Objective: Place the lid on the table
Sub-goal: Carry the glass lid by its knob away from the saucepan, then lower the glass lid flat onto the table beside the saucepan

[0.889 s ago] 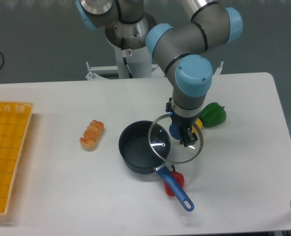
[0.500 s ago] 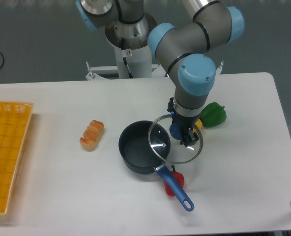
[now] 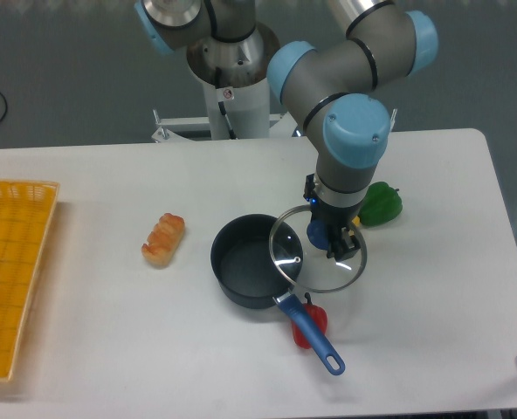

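The lid (image 3: 304, 264), clear glass with a thin metal rim, hangs level with its left edge over the rim of the dark saucepan (image 3: 251, 262) and the rest over the white table (image 3: 433, 288). My gripper (image 3: 327, 237) points straight down and is shut on the lid's blue knob (image 3: 317, 232). The saucepan is open, and its blue handle (image 3: 313, 336) runs toward the front right.
A green pepper (image 3: 381, 202) and a yellow item lie just behind the gripper. A red item (image 3: 316, 320) sits under the pan handle. A bread roll (image 3: 163, 238) lies left of the pan. A yellow mesh tray (image 3: 10, 271) fills the left edge.
The arm has carried the lid a little to the right, so less of it overlaps the saucepan. Everything else stayed put.
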Robot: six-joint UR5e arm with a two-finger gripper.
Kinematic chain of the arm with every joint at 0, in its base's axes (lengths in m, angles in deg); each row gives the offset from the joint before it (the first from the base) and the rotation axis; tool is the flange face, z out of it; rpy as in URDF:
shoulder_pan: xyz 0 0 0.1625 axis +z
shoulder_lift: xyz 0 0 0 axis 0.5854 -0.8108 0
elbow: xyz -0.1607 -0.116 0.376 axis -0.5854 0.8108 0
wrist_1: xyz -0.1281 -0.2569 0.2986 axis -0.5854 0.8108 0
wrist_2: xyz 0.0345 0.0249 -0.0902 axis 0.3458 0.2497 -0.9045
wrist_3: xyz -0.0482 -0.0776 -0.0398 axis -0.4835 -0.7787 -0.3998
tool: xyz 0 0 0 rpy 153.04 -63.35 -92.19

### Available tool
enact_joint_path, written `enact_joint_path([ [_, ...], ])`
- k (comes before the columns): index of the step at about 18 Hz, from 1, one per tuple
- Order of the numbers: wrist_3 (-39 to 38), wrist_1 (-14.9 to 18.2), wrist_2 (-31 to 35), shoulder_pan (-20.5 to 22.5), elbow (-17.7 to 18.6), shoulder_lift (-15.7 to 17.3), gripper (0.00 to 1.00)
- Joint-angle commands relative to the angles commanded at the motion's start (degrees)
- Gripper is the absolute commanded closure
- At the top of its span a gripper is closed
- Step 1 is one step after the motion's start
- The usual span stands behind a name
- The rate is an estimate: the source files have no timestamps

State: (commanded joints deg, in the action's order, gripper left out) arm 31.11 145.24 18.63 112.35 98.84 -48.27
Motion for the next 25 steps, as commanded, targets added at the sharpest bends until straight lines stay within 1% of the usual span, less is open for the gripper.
enact_joint_path([
  [2,0.2,-0.4,0.1,0.9,-0.2,-0.4,0.4],
  [4,0.1,-0.5,0.1,0.9,-0.2,-0.8,0.4],
  [7,0.1,-3.3,0.7,1.0,-0.3,-2.2,0.4],
  [15,0.0,-7.2,4.9,1.8,-1.1,-5.6,0.4],
  [22,0.0,-8.6,5.9,1.8,-1.1,-7.5,0.4],
  [25,0.0,-9.5,6.2,1.8,-1.0,-8.9,0.4],
])
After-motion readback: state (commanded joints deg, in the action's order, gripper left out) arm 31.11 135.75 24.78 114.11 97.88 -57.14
